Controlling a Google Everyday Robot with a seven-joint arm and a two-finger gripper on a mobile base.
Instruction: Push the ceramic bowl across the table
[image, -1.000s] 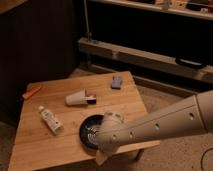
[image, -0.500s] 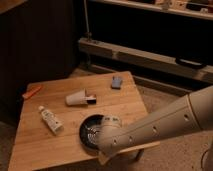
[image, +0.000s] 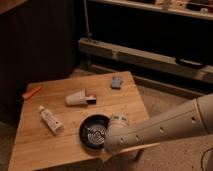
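At the bench's (image: 40, 145) 6 o'clock edge I see the ceramic bowl (image: 94, 131). My gripper (image: 111, 136), standing wide, hangs over the bowl's 4 o'clock rim.

gripper (image: 112, 141): at arm end, by bowl's right rim, nr table's front edge; mostly hidden behind wrist
bowl (image: 93, 133): right rim covered by arm
table (image: 60, 146): front-right corner behind arm; front-left corner cut by pic edge
arm (image: 170, 125): cut off at right edge
bottle (image: 50, 120): label too blurry to read
grey thing (image: 117, 82): too blurred to ID
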